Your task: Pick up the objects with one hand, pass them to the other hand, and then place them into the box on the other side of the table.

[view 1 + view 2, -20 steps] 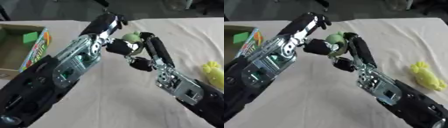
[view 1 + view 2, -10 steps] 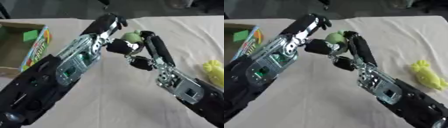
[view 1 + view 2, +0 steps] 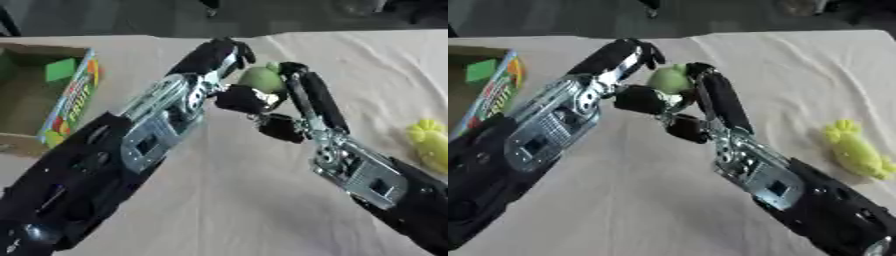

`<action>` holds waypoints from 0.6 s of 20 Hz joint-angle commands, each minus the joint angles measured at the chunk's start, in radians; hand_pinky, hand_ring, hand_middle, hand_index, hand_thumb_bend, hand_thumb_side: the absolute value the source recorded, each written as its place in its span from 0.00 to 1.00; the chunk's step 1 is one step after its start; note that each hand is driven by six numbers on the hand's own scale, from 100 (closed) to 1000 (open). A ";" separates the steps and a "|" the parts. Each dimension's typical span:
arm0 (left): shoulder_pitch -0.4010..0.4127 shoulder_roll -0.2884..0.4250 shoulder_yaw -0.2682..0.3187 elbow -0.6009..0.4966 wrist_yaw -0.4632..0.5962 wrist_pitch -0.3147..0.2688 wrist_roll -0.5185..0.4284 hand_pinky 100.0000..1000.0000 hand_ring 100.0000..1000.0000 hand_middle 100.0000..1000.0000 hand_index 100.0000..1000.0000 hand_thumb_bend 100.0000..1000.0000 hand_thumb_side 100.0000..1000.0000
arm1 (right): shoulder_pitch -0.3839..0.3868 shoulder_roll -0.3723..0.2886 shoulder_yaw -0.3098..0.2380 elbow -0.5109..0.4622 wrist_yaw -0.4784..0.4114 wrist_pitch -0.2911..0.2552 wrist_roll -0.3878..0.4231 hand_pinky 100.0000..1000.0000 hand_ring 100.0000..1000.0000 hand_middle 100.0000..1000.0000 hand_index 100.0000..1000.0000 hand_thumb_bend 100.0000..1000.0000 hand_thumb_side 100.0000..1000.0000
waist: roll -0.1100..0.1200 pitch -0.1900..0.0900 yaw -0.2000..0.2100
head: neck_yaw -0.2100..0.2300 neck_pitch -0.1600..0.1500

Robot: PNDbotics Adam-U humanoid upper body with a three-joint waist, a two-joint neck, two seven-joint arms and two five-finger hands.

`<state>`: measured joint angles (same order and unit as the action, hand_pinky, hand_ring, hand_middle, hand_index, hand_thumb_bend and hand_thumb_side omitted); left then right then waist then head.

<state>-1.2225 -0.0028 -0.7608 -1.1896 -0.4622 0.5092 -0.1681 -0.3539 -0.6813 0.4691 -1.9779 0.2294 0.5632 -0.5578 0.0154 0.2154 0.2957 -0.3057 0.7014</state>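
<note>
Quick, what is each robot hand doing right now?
Left hand: at the green fruit; grip cannot be told.
Right hand: fingers curled round the green fruit.

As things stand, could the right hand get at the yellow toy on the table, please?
Probably not yet: the right hand is up at the middle beside the green fruit and the left hand. The yellow toy lies apart, uncovered.

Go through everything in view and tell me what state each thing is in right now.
Green fruit: held up between both hands, off the table.
Left hand: at the fruit, finger pose unclear.
Right hand: at the fruit, finger pose unclear.
Box: open, a green block inside.
Yellow toy: lying on the table.
</note>
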 commanded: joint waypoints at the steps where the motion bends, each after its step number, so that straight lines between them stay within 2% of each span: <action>1: -0.011 0.001 0.013 0.010 -0.015 -0.003 -0.007 0.87 0.81 0.64 0.78 0.48 0.46 | -0.020 -0.011 -0.006 -0.022 0.016 0.344 -0.349 0.65 0.39 0.32 0.45 0.00 0.00 | -0.001 -0.014 -0.001 | 0.006 0.001; 5: -0.012 0.003 0.008 0.016 -0.013 0.002 -0.028 0.87 0.81 0.64 0.78 0.43 0.42 | -0.015 -0.016 -0.008 -0.022 0.020 0.344 -0.349 0.65 0.39 0.32 0.45 0.00 0.00 | 0.002 -0.014 0.000 | 0.008 0.003; 10: -0.016 0.008 0.003 0.007 -0.016 0.023 -0.054 0.87 0.81 0.64 0.77 0.35 0.30 | -0.011 -0.021 -0.013 -0.022 0.025 0.344 -0.349 0.66 0.39 0.32 0.45 0.00 0.00 | 0.004 -0.017 0.003 | 0.010 0.006; 12: -0.015 0.008 0.001 0.007 -0.019 0.031 -0.063 0.87 0.80 0.64 0.77 0.32 0.30 | -0.012 -0.021 -0.013 -0.022 0.027 0.344 -0.349 0.66 0.39 0.32 0.45 0.00 0.00 | 0.004 -0.017 0.003 | 0.011 0.006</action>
<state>-1.2243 -0.0160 -0.7612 -1.1858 -0.4688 0.5317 -0.2231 -0.3515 -0.6815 0.4701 -1.9768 0.2437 0.5638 -0.5572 0.0207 0.2171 0.2972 -0.2985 0.7017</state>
